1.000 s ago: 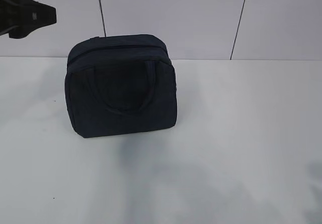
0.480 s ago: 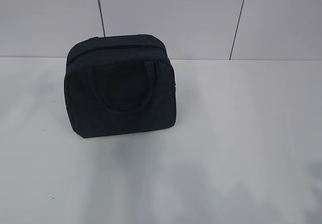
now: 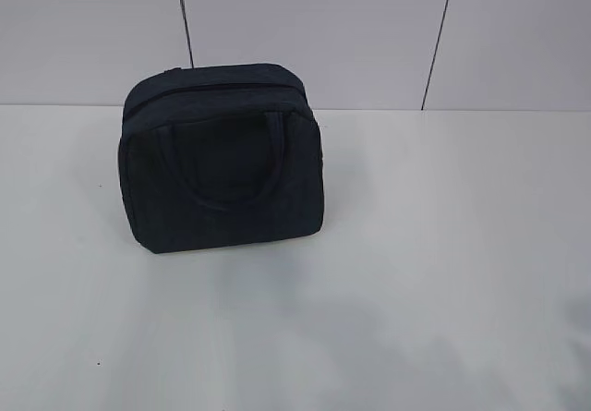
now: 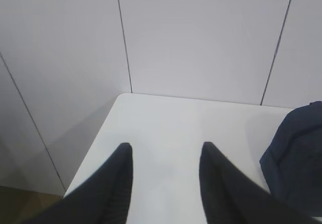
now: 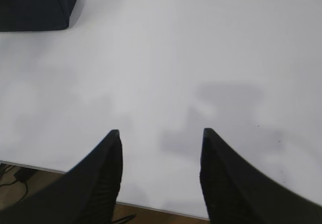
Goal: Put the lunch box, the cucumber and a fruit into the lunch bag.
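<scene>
The left hand (image 4: 166, 156) hovers with fingers apart, empty, over the white table (image 4: 166, 118) to the left of the boxy dark navy fabric lunch bag (image 3: 222, 157). The right hand (image 5: 160, 141), spread a little wider and empty, hangs near the table's front edge. The bag stands upright, zipper on top, its handle side toward the exterior camera.

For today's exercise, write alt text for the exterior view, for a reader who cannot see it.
A boxy dark navy lunch bag stands upright on a white table, left of centre, its top zipper closed and a loop handle lying against its front. Nothing else rests on the table, and no robot arm shows; pale wall panels fill the background.
</scene>
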Robot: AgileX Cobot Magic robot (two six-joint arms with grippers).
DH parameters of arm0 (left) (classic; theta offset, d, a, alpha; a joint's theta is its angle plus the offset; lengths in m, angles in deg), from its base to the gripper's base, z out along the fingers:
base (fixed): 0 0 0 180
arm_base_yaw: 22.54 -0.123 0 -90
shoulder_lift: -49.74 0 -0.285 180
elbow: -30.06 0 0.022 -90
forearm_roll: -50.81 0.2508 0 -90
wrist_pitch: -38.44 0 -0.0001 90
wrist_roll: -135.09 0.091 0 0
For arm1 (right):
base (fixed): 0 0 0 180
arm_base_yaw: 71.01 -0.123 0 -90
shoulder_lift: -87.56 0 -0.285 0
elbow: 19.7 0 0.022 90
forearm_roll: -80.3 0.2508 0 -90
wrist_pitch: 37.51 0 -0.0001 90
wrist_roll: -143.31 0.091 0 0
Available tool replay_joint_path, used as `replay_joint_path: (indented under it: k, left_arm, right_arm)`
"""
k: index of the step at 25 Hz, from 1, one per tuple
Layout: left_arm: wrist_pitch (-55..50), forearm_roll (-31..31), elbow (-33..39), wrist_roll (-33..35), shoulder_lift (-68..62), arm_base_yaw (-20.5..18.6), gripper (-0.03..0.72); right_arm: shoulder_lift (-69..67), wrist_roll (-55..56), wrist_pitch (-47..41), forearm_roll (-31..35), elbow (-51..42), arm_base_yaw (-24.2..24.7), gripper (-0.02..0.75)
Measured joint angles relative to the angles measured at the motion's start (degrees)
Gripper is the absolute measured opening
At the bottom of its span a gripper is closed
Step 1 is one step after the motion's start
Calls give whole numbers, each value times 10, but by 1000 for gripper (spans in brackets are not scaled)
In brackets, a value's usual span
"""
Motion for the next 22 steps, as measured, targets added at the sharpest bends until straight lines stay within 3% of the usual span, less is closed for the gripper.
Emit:
replay_joint_path:
  k: [8, 17, 22]
  left_arm:
    - [-131, -41, 32, 6, 186, 0, 309]
    - [-106, -160, 153, 56, 230, 0, 309]
    - [-91, -183, 174, 83, 230, 0, 309]
  right_arm:
    - [0, 0, 0, 0, 0, 0, 403]
    - [1, 0, 1, 0, 0, 0, 402]
    - [1, 0, 1, 0, 0, 0, 402]
